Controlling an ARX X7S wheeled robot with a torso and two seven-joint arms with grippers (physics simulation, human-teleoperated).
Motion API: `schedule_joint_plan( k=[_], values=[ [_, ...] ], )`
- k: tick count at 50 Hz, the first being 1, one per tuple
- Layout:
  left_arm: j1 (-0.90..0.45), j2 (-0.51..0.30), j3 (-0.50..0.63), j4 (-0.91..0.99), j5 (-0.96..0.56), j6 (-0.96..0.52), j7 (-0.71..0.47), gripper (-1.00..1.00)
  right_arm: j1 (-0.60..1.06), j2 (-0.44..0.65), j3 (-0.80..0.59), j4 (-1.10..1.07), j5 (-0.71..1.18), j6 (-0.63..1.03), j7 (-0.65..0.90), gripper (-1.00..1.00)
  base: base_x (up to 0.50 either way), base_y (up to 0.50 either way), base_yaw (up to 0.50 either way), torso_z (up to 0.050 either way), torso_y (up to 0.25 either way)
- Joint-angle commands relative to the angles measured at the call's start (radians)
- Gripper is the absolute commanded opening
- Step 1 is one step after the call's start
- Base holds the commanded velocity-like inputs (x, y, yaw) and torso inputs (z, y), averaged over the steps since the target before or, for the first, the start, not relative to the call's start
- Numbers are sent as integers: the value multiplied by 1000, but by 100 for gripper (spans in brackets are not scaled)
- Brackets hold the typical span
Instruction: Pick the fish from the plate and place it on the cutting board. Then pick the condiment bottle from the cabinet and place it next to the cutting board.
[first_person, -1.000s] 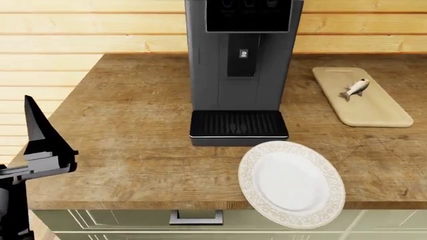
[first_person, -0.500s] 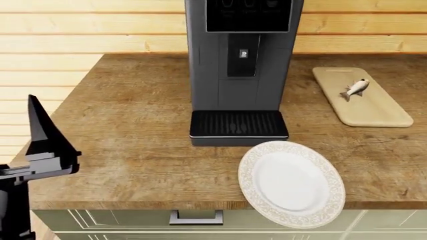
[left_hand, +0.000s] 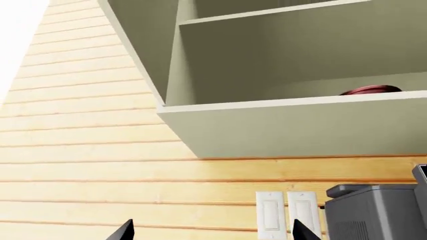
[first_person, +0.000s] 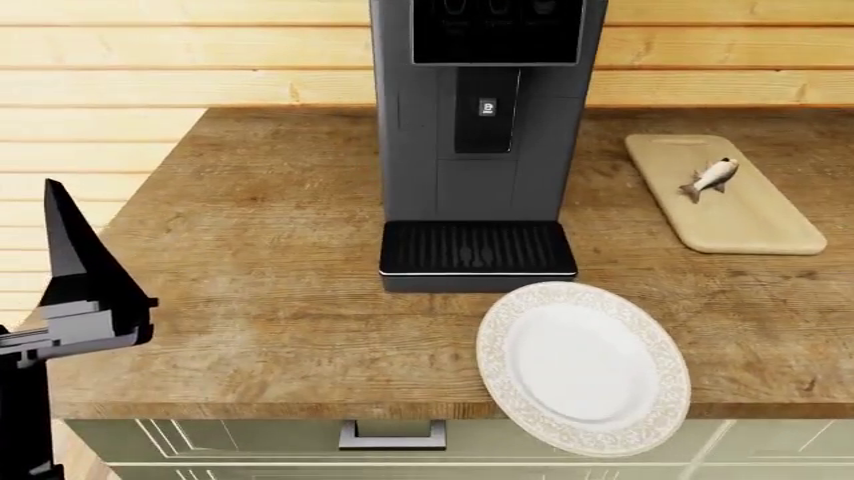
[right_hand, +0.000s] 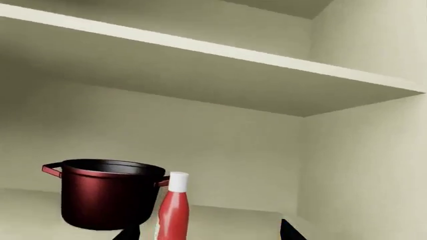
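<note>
Wooden counter (first_person: 267, 290) carries the cutting board (first_person: 761, 225), fish (first_person: 709, 177) lying on it. Condiment bottle (right_hand: 173, 209) stands upright in the cabinet (right_hand: 347, 165) beside a red pot (right_hand: 103, 192). Right hand (right_hand: 210, 234) and left hand (left_hand: 210, 231) are both released, fingers parted.

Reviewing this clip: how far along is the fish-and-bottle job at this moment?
Done: the fish lies on the cutting board, and the plate is bare. In hand: the right gripper is inside the cabinet, facing the upright condiment bottle beside a dark red pot, jaws apart, nothing gripped. Left: grasp the bottle and set it next to the board. The left gripper is open, pointed towards the cabinet.
</note>
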Motion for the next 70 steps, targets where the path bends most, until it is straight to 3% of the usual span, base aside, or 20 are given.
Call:
schedule_joint_plan(
  k=[1,24,70],
  values=[
    [8,-3,-6,18,0,-9,-12,100,27,-69,123,123,-217,-3,-67,100,0,0,0,0,0],
    [8,1,16,-5,10,0,-8,100,27,-29,181,93,-42,-5,7,100,176,0,0,0,0],
    [27,-7,5,4,3,14,-20,100,25,-26,82,164,3,14,11,100,179,0,0,0,0]
  ],
)
